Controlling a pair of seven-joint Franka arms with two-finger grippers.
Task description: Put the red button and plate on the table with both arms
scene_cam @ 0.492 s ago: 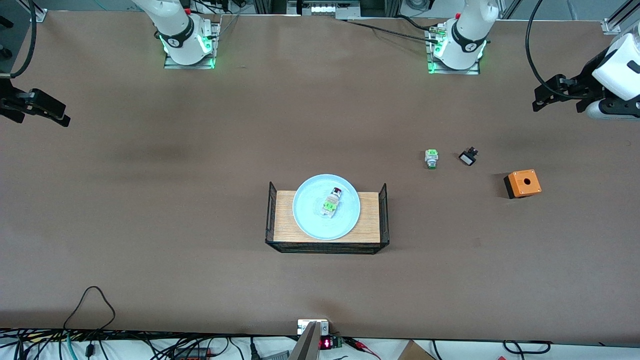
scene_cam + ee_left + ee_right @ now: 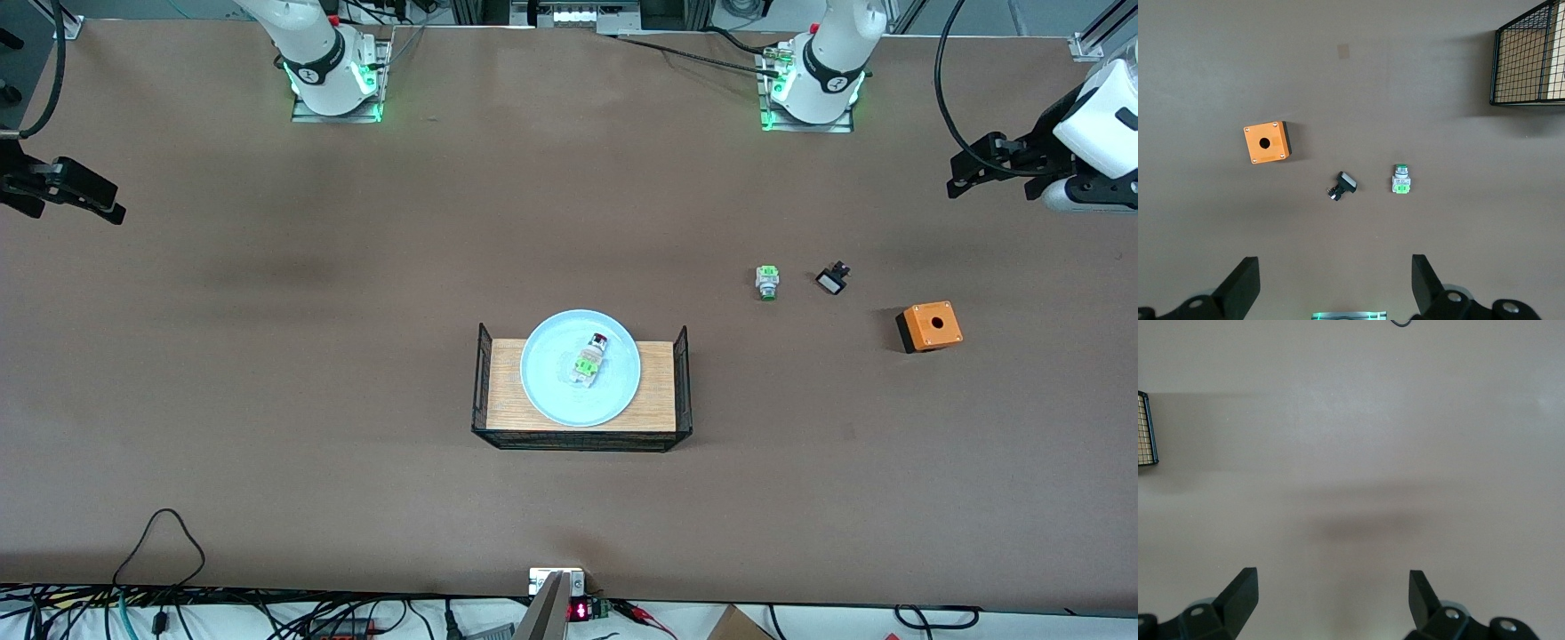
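Nothing moved since the earlier frame. Red button [image 2: 589, 358] lies on plate [image 2: 544, 384], on tray [image 2: 509, 402] mid-table, long axis slanted toward the bases. Both arms wait high at the table ends, fingers wide: left gripper [image 2: 1335, 283], right gripper [image 2: 1333, 597]. The left is nearer.

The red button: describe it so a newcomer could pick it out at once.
Find the wood-topped tray with black mesh ends in the middle of the table; a pale blue plate sits on it. The red button lies on its side in that plate. Its cap is dark red, while the similar switch lying on the bare table toward the left arm's end has a green tip.
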